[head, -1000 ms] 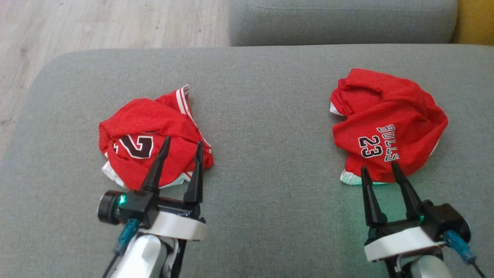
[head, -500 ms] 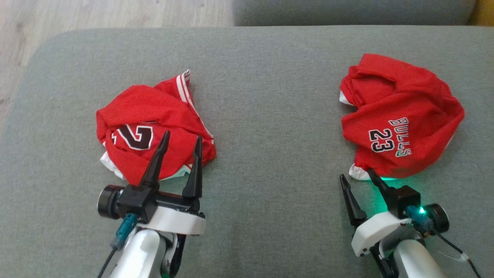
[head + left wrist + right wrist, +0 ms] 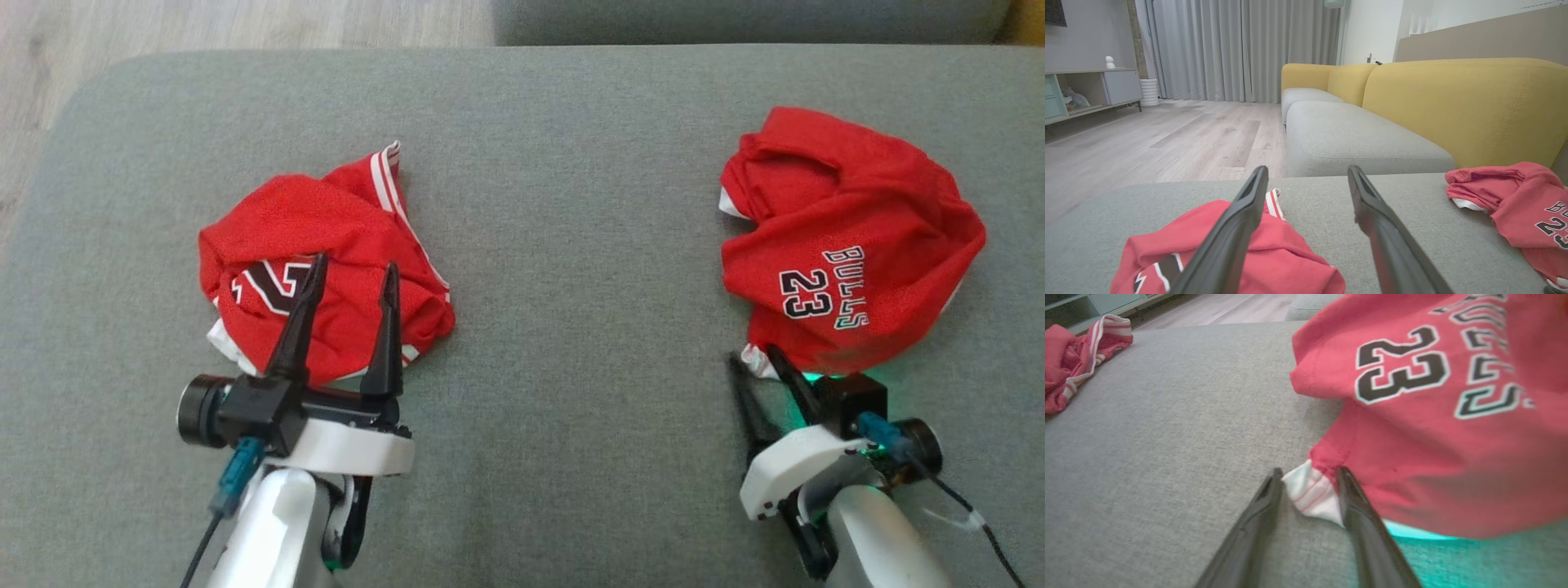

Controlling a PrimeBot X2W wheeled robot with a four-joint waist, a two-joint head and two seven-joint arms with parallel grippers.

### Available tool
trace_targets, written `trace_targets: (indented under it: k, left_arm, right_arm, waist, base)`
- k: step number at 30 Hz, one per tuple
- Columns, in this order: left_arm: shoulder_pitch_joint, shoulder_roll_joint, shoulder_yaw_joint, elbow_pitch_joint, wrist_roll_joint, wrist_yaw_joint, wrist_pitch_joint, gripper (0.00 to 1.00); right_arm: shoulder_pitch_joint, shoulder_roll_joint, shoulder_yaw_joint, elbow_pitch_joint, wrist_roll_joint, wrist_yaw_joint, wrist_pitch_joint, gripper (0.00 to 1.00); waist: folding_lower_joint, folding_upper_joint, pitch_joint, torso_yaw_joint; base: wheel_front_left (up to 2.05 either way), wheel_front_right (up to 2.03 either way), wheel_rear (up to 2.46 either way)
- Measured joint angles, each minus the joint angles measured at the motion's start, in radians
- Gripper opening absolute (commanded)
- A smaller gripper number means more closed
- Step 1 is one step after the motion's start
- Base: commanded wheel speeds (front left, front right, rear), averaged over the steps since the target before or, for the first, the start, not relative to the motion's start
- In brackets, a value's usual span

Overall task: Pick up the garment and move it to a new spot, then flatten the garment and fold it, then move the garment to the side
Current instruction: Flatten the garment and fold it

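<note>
Grey sofa cushion (image 3: 571,163) fills the workspace, with wooden floor (image 3: 245,20) past its far left corner; the left wrist view adds a yellow sofa back (image 3: 1453,110) and grey curtains (image 3: 1241,49) behind. Two crumpled red garments lie on the cushion, well apart. The left garment (image 3: 343,220) is a bunched heap with white-striped trim sticking up at its far edge and part of a black numeral showing. The right garment (image 3: 857,204) is also bunched, with "BULLS 23" readable on top. The left gripper (image 3: 354,261) sits at the near side of the left garment, jaws spread wide, nothing between them, and tips over the red cloth; can't tell if they touch it. The right gripper (image 3: 753,355) is low at the near left corner of the right garment. In the right wrist view its fingers flank a white hem corner (image 3: 1310,494) that pokes out from under the red fabric. Those jaws are apart with the hem in the gap, not clamped. Green light glows on the cushion under that edge.
</note>
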Motion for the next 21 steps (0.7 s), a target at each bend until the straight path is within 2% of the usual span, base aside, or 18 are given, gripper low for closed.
trace_targets:
  k: [7,13,18,21]
  left_arm:
    - [0.003,-0.007,0.004,0.008,0.007,-0.009,0.0,1.0]
    - [0.023,-0.009,0.004,0.013,0.007,-0.013,0.0,1.0]
    - [0.051,-0.01,0.004,0.015,0.003,-0.014,0.0,1.0]
    - [0.067,-0.01,0.002,0.015,-0.011,-0.016,0.0,1.0]
  right_arm:
    - [0.005,-0.003,-0.006,0.02,0.036,0.0,-0.035,0.0]
    - [0.037,-0.003,0.038,-0.079,0.054,0.0,-0.051,0.0]
    - [0.022,-0.003,0.14,-0.191,0.056,0.0,-0.039,0.0]
    - [-0.072,-0.004,0.234,-0.235,0.101,0.0,0.042,0.0]
  waist:
    - [0.0001,0.0,-0.039,-0.012]
    - [-0.0001,0.0,-0.084,-0.012]
    - [-0.0002,0.0,-0.124,0.005]
    - [-0.0001,0.0,-0.146,0.031]
  base:
    - [0.0,0.0,0.0]
    - [0.0,0.0,0.0]
    - [0.0,0.0,0.0]
    - [0.0,0.0,0.0]
